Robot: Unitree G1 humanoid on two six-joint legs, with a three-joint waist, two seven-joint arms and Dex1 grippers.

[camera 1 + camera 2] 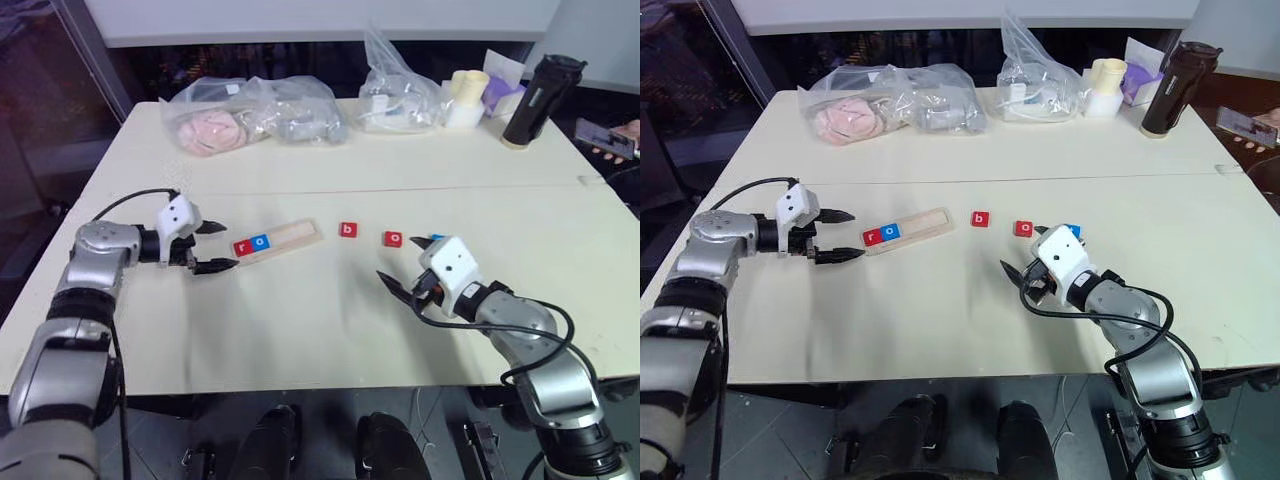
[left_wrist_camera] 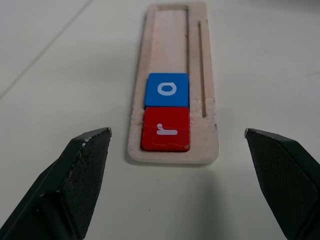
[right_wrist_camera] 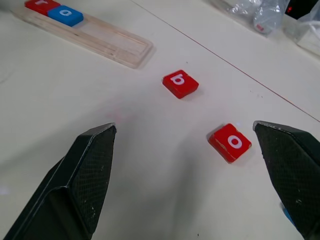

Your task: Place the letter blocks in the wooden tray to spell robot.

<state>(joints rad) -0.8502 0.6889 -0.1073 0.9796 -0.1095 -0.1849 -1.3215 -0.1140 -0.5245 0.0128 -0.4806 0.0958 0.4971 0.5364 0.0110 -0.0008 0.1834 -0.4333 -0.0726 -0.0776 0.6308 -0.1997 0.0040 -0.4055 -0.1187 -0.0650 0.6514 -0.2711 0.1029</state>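
The wooden tray [image 1: 300, 236] lies left of the table's centre, holding a red "r" block [image 1: 242, 247] and a blue "o" block [image 1: 261, 241] at its left end. A red "b" block [image 1: 347, 230] and a red "o" block [image 1: 393, 239] lie loose to its right. A blue block [image 1: 437, 238] peeks out behind my right gripper [image 1: 400, 260], which hovers open just in front of the red "o" [image 3: 230, 142]. My left gripper [image 1: 225, 246] stands open at the tray's left end, empty, facing the "r" block [image 2: 166, 129].
Clear plastic bags [image 1: 255, 115] with soft items lie along the far side, with white cups [image 1: 467, 97] and a black tumbler [image 1: 540, 100] at the back right. A person's hand holding a phone [image 1: 608, 137] shows at the right edge.
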